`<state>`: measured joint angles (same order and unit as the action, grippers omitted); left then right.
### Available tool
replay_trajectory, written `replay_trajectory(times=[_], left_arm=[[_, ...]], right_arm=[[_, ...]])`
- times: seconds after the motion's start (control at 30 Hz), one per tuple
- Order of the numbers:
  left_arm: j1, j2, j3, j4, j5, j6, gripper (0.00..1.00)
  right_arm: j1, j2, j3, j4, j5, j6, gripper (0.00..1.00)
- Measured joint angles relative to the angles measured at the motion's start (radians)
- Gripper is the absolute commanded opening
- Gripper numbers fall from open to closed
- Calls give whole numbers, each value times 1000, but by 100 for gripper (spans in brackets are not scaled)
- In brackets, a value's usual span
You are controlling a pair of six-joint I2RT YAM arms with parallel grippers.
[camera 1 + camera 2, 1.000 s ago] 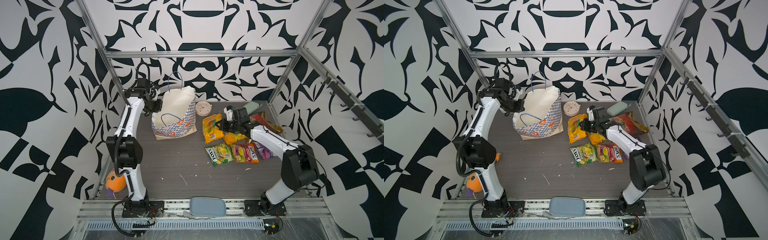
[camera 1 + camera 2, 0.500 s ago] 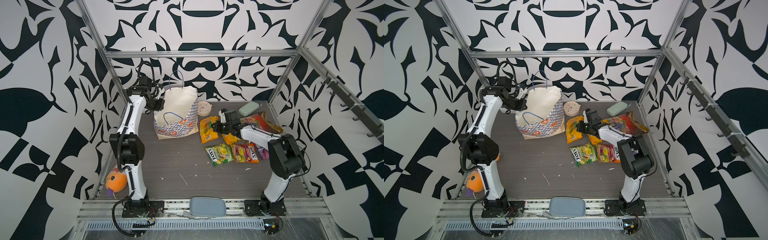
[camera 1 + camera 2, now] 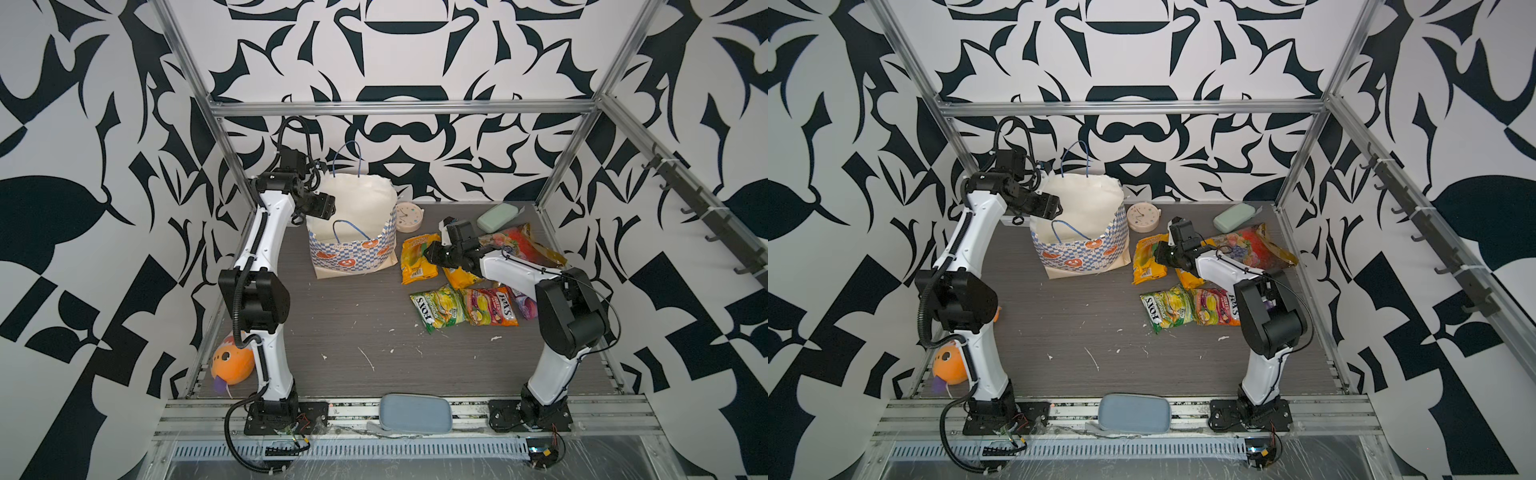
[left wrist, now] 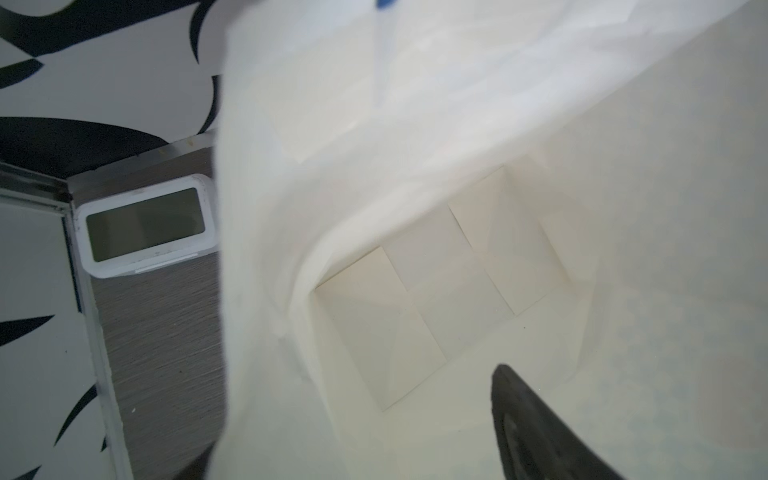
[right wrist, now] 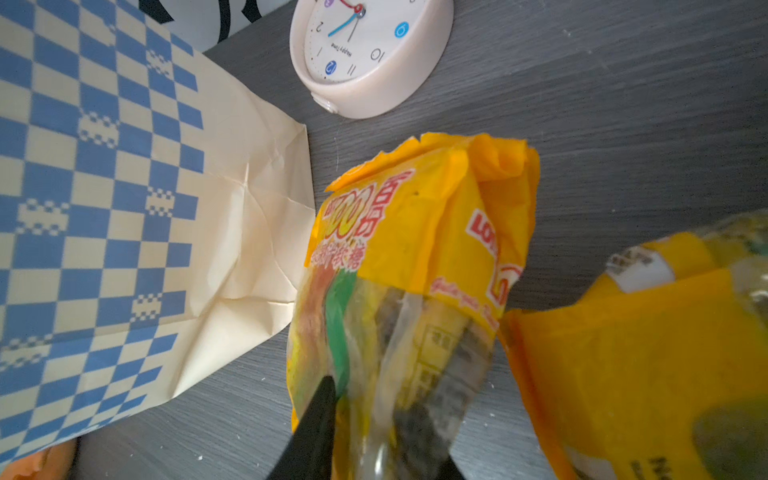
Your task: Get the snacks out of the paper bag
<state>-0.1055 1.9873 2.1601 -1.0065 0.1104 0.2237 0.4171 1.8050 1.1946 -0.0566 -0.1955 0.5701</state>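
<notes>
Beside the paper bag (image 3: 353, 232), your right end effector (image 3: 429, 252) has lowered a yellow packet (image 3: 415, 268) onto the bench (image 3: 353, 324); whether it still pinches, you cannot tell. Your left end effector (image 3: 328, 208) has spread astride the bag's wall; inside, the floor shows bare, so the job looks unfinished.

Grey wood-grain table (image 3: 353, 324) carries paper bag (image 3: 353, 257), clock (image 3: 409, 216), mint case (image 3: 496, 216), snack packets (image 3: 438, 307), white scraps (image 3: 365, 357).
</notes>
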Motion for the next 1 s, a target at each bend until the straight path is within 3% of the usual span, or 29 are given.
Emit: replay_trajectory(times=[0.2,0.33,0.4,0.5,0.57,0.8,1.0], left_arm=[[-6,-80,-6,53,-44,-23,95],[-6,-133,-6,80,-75,-44,100],[-6,-159,-6,98,-101,-64,100],[-6,-217,-51,154,-143,-107,100],[-6,-295,-151,220,-169,-140,100],[-11,-662,-649,507,-246,-258,100],[-20,-875,-935,640,-326,-356,100]], right_arm=[[12,0,17,-37,28,-16,41],[18,0,37,-55,37,-24,55],[18,0,45,-58,43,-32,56],[21,0,68,-80,61,-45,72],[24,0,88,-95,73,-56,96],[26,-5,116,-108,97,-106,99],[28,-23,164,-155,72,-124,95]])
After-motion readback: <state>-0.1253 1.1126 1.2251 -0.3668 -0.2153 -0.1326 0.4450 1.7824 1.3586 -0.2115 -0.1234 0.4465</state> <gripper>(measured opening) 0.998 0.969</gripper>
